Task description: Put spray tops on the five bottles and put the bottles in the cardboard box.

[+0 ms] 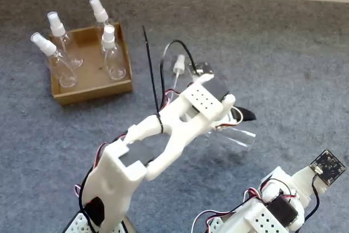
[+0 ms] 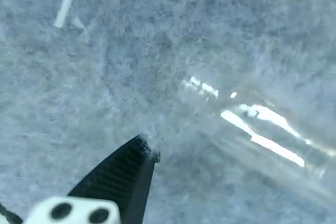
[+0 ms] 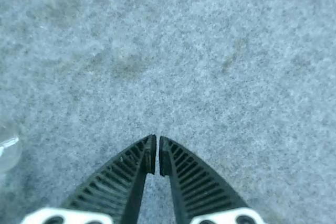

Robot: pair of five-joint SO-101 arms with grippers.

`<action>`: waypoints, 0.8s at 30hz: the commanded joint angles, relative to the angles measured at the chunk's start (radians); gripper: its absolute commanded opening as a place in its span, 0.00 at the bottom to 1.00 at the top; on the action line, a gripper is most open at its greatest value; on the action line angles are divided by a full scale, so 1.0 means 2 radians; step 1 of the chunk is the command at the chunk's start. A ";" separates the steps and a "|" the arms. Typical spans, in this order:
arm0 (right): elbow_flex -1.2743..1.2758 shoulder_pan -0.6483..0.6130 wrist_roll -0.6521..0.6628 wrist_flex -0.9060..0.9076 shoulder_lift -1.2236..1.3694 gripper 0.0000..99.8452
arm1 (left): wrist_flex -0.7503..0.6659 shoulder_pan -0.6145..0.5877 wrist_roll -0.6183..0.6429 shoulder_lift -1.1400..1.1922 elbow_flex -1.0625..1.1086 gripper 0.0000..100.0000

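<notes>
Four bottles (image 1: 113,53) with tops already stand in the cardboard box (image 1: 92,92). The step in hand, as I judge it, is the fifth bottle (image 2: 260,127). It lies on its side on the grey surface (image 1: 289,53), under the end of the left arm. Its spray top (image 1: 178,65) is near it, toward the box.

The left fingers (image 2: 125,176) are spread, one beside the bottle, pinching nothing. The right fingers (image 3: 134,182) are pressed together over bare surface.

The next move probably calls for a grasp on the bottle and setting it upright, so the thin tube can enter the neck. I can read no label or writing.
</notes>
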 commanded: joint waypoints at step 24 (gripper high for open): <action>0.059 0.006 -0.002 0.002 -0.007 0.01 | 0.004 0.026 0.064 0.190 -0.209 0.62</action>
